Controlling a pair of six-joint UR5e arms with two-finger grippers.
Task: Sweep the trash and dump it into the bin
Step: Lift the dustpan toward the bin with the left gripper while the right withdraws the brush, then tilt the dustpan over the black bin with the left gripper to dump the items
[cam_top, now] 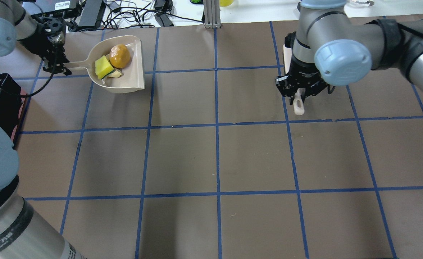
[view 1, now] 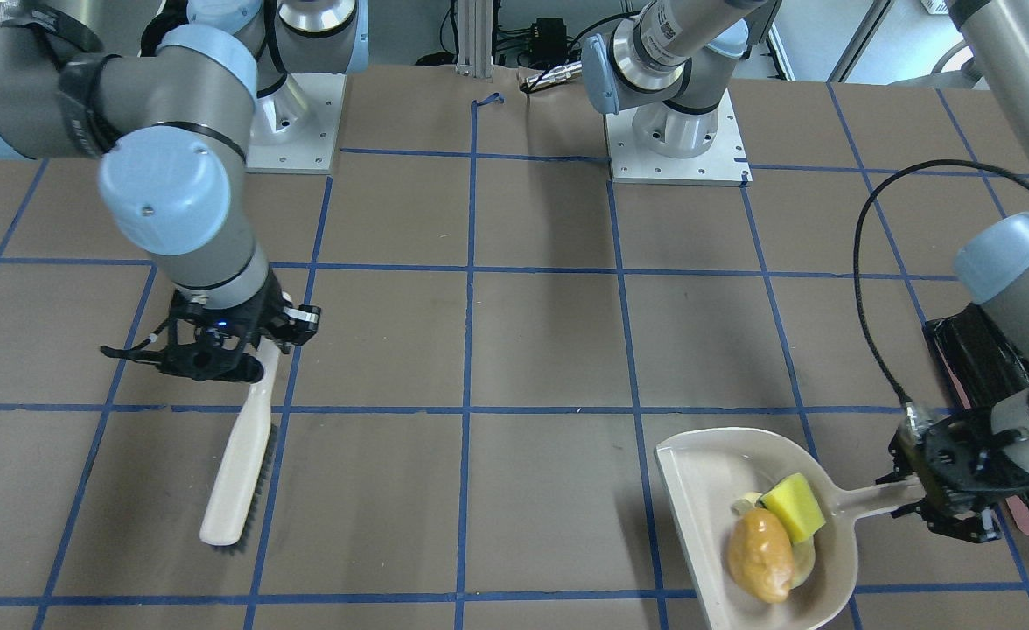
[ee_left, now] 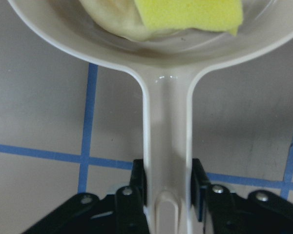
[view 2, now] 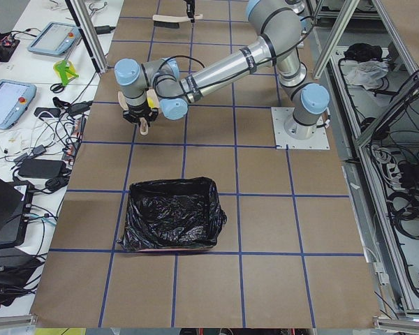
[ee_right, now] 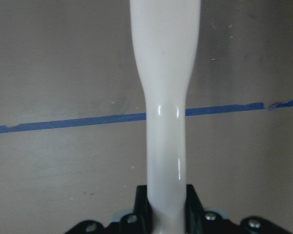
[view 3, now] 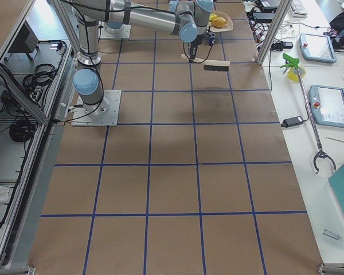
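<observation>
The trash lies in a beige dustpan [view 1: 707,472]: a golden-brown potato lump [view 1: 759,556], a yellow sponge wedge [view 1: 793,506] and a pale cream piece [view 1: 746,502]. My left gripper [view 1: 934,499] is shut on the dustpan's handle [ee_left: 167,146] and holds the pan about level. The bin [view 2: 171,223], lined with a black bag, stands close beside my left arm [view 1: 978,350]. My right gripper [view 1: 252,354] is shut on the handle of a cream brush [view 1: 239,464], whose bristles are well above the table. In the overhead view the dustpan [cam_top: 132,77] is far left and the brush handle [cam_top: 298,106] is right.
The brown table top carries a blue tape grid [cam_top: 217,126]. Two white arm base plates [view 1: 676,144] stand at the robot's side. A black cable [view 1: 864,262] loops from my left wrist. An aluminium post [cam_top: 211,14] stands at the table's far edge.
</observation>
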